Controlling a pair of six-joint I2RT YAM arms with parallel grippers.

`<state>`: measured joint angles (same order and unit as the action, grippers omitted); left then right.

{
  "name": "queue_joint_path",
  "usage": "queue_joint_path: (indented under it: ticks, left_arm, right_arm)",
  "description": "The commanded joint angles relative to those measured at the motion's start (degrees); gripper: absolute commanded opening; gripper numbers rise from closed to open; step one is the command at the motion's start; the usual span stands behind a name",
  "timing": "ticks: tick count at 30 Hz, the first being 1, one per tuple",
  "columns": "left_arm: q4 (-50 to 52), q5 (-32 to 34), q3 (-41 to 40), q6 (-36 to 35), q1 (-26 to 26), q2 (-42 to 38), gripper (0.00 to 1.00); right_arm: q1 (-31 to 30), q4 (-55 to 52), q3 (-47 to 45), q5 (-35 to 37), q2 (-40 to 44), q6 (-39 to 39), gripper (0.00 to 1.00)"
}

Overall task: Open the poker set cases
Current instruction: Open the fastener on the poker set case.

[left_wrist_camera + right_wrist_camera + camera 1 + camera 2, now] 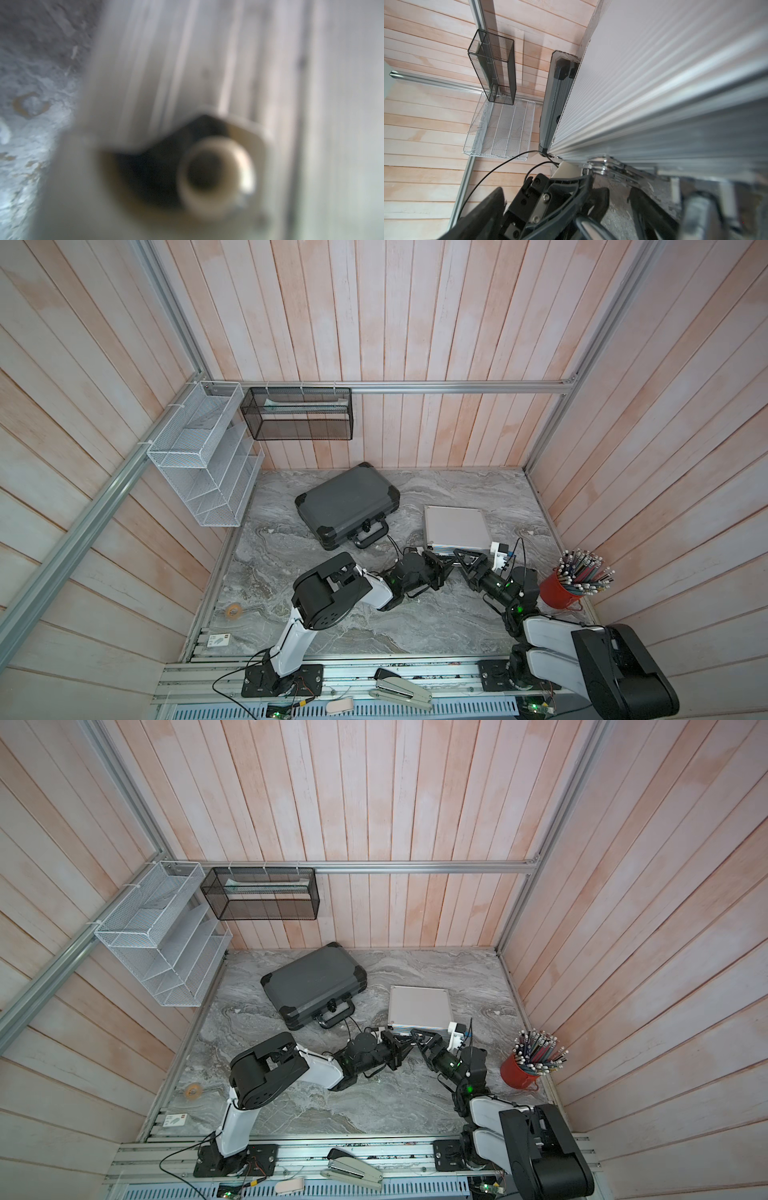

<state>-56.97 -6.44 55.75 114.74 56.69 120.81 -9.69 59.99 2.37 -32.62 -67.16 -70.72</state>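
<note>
Lying flat with lids down on the marble table, the dark grey case sits toward the back with its handle facing the arms, and the silver case lies near it on the right arm's side, apart from it; both top views show this. At the silver case's front edge the left gripper and the right gripper meet, tips nearly touching. The left jaws are clenched, the right jaws spread. A red cup of pencils stands beyond the right arm.

The left wrist view is badly blurred. The silver case fills most of it, with a pale ring close to the lens. Whether the clenched jaws pinch anything cannot be told.

In the right wrist view the right gripper stands released, the left gripper visible between its fingers, just short of a chrome latch on the ribbed silver case.
</note>
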Motion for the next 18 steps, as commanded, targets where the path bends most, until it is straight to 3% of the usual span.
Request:
queue_joint_path:
  ticks: [1,12,18]
  left_arm:
    - [-10.32,1.08,0.51,1.45,0.0,0.07,0.0]
    - [-11.02,1.19,0.59,1.89,-0.39,0.05,0.0]
    - [-10.62,0.83,0.92,1.45,-0.35,-0.23,0.0]
  right_arm:
    - [0.24,1.6,0.5,-0.58,1.96,-0.35,0.94]
    - [1.17,-8.2,0.21,0.35,3.62,3.51,0.97]
    - [1.68,-6.29,-0.16,0.3,1.32,3.92,0.98]
